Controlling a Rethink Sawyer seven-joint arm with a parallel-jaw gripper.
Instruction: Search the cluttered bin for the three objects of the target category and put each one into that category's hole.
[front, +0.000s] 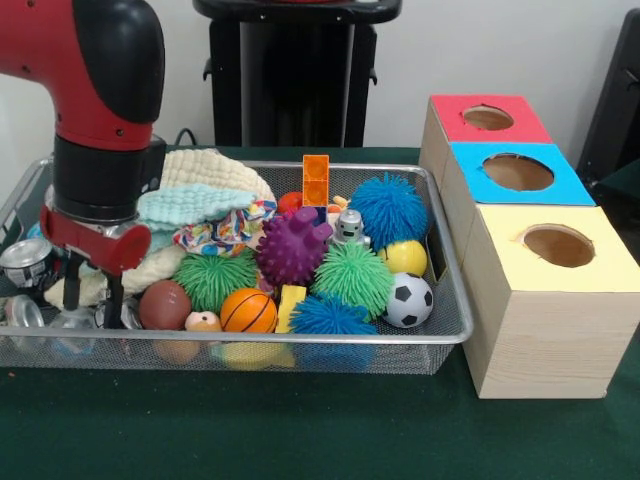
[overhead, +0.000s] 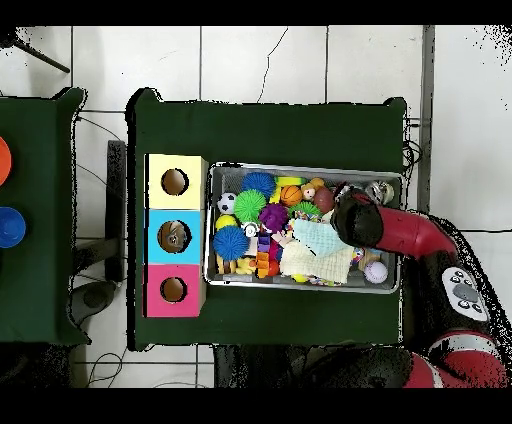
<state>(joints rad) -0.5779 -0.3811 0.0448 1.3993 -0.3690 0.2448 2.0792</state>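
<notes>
The bin (front: 300, 341) is a silver wire-mesh basket full of toys; it also shows in the overhead view (overhead: 300, 168). My gripper (front: 92, 298) hangs low in the bin's left end, its two fingers apart around nothing I can make out, just above silver tins (front: 25, 262) and beside a brown football (front: 164, 304). A cream cloth lies behind the fingers. In the overhead view the arm's head (overhead: 355, 222) hides the gripper. Right of the bin stand three wooden boxes with holes: red-topped (front: 488, 117), blue-topped (front: 517, 172) and yellow-topped (front: 558, 245).
The bin holds a purple spiky ball (front: 292, 248), green spiky balls (front: 355, 277), blue spiky balls (front: 390, 208), a soccer ball (front: 408, 300), a basketball (front: 248, 310), a yellow ball (front: 405, 257), an orange block (front: 316, 180), a small robot toy (front: 349, 227) and knitted cloths (front: 190, 205).
</notes>
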